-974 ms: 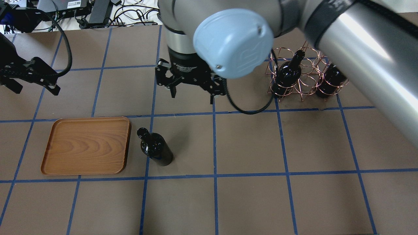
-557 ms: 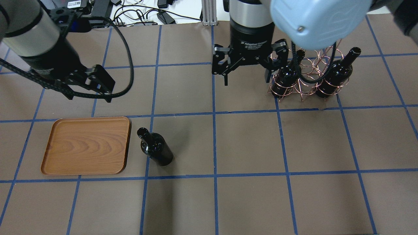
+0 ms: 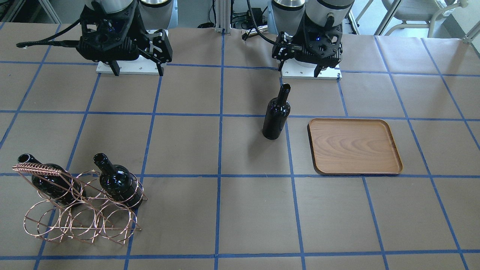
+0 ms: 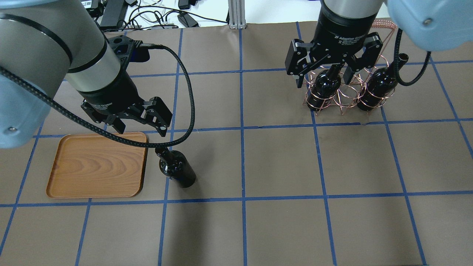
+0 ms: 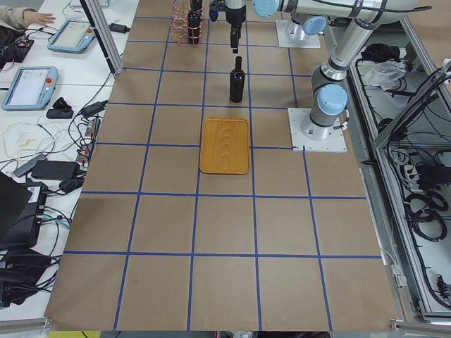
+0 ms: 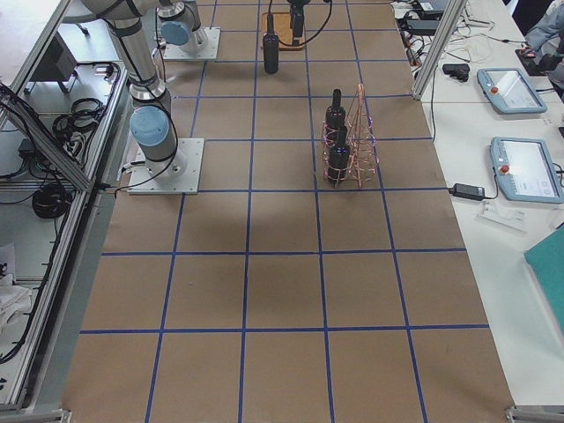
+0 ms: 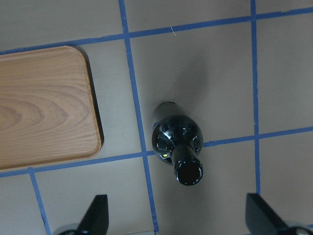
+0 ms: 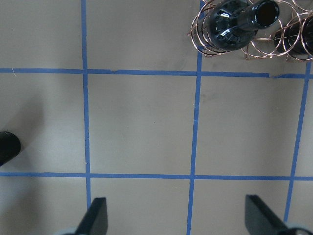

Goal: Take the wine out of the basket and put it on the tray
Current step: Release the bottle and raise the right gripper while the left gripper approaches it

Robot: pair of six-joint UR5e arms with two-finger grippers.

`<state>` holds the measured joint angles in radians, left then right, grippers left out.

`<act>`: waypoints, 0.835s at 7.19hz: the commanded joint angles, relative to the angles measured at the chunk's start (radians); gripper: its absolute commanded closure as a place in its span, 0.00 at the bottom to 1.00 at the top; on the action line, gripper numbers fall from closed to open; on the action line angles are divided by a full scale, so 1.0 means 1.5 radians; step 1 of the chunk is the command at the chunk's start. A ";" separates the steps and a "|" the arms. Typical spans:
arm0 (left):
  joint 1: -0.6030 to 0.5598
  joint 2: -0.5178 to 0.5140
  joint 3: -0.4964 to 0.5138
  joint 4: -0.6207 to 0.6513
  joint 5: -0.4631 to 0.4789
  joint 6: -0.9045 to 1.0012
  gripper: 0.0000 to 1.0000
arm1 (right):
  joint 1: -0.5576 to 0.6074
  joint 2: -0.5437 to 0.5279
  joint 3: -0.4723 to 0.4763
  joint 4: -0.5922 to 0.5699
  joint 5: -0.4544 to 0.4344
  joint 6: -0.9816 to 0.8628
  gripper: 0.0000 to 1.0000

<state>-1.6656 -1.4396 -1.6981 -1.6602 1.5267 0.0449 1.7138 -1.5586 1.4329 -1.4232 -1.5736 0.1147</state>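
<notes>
**Wine (image 4: 176, 168) standing beside tray (image 4: 96, 166), not on it**

The wine is seen upright on the table (image 4: 281, 162), near the tray's edge but apart from it. It is glossy near-black glass, unlabelled, with rounded shoulders, a short neck and an open mouth. It is found below the left gripper (image 4: 142, 127), in line with the gap of its wide-spread jaws, untouched. The right gripper (image 4: 323, 79) is held wide and empty short of the basket (image 3: 75, 221), where two bottles (image 3: 116, 183) are lodged.

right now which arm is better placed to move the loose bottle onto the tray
Left. The left pincer hangs open close to the loose bottle, which stands beside the tray; the right pincer is far off by the basket.
</notes>
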 commanded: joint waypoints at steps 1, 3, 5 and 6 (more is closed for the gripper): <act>-0.013 0.002 -0.002 -0.001 -0.002 -0.001 0.00 | -0.029 -0.008 0.006 -0.032 0.003 -0.013 0.00; -0.027 -0.008 -0.015 -0.001 -0.001 0.001 0.00 | -0.036 -0.009 0.008 -0.051 0.000 -0.013 0.00; -0.041 -0.008 -0.025 -0.003 -0.001 0.001 0.00 | -0.035 -0.011 0.009 -0.051 0.002 -0.013 0.00; -0.041 -0.009 -0.026 -0.004 -0.001 0.002 0.00 | -0.036 -0.011 0.009 -0.051 0.002 -0.013 0.00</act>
<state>-1.7237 -1.4527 -1.7323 -1.6642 1.5247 0.0464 1.6609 -1.5748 1.4462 -1.4996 -1.5714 0.0952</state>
